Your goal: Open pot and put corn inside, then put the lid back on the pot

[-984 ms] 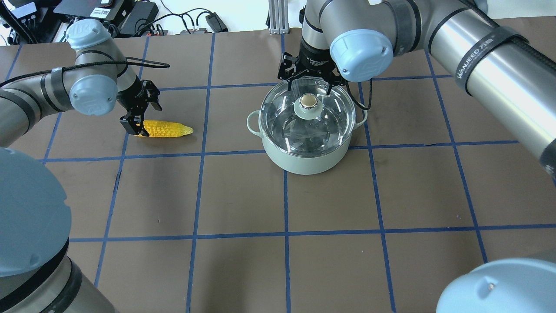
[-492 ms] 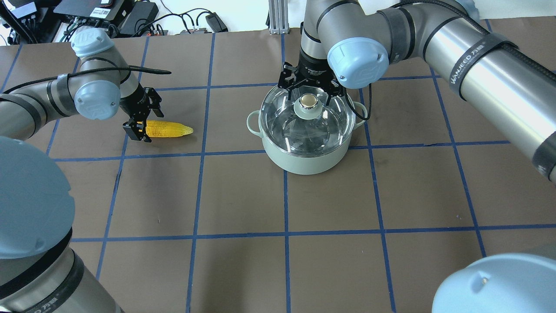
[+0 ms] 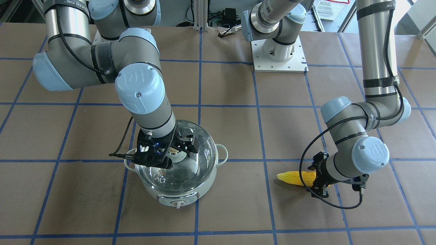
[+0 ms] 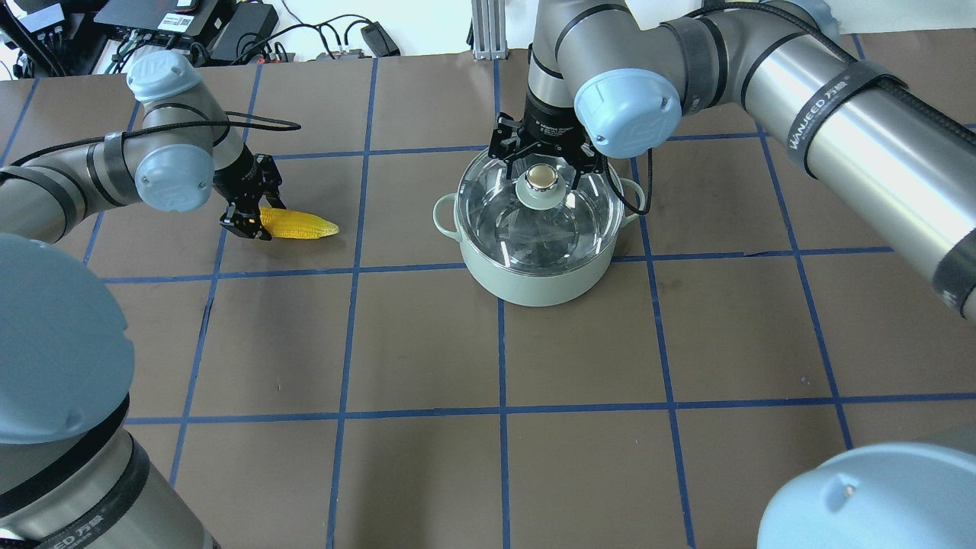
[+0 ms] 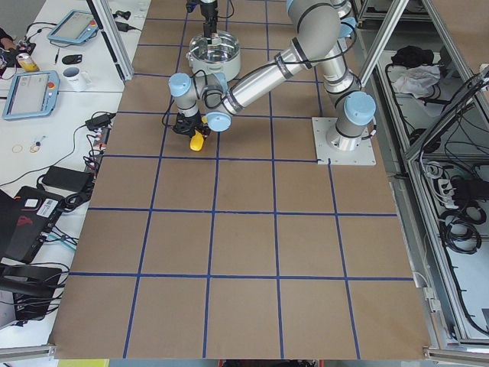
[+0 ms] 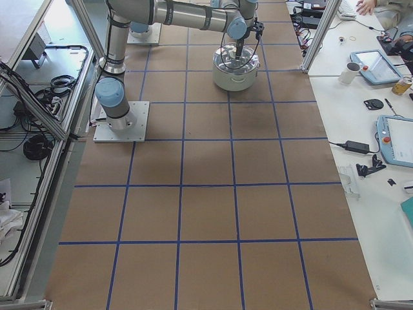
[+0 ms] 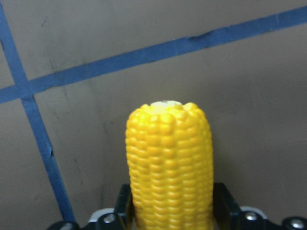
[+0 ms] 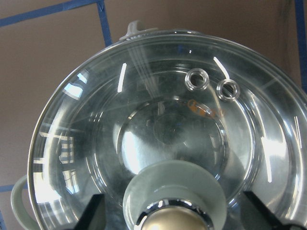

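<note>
Status: the lid (image 4: 534, 221) sits on the pot (image 4: 534, 286), mid-table. The corn (image 4: 301, 226) lies flat on the table (image 4: 427, 343), well apart from the pot on my left side, tapered tip toward it.

Left gripper (image 4: 255, 216): jaws closing on the cob's sides at its blunt end. Right gripper (image 4: 543, 169): jaws apart, one either side of the lid's knob (image 4: 540, 177), not touching it.

Risks, as I judge them:
- The hold on the corn will be at the very end, not the middle. On lifting, the long free part may droop or pivot between the pads — the tip could drag or the cob slip out.
- If the right jaws close off-centre or too high on the knob, the glass lid may tilt, scrape the rim or drop.
- Both arms must work over one pot. If the corn arrives before the lid is clear, they crowd each other.

Views:
- The left wrist view shows no gap between pads and cob; the overhead cannot resolve that, but shows where along the cob the grip sits.
- The right wrist view shows clear space both sides of the knob and the vent holes (image 8: 197, 79).
- The front view hides the knob behind the gripper, yet shows the control panel (image 3: 177, 203).
- Side views are too small to judge the jaws.
</note>
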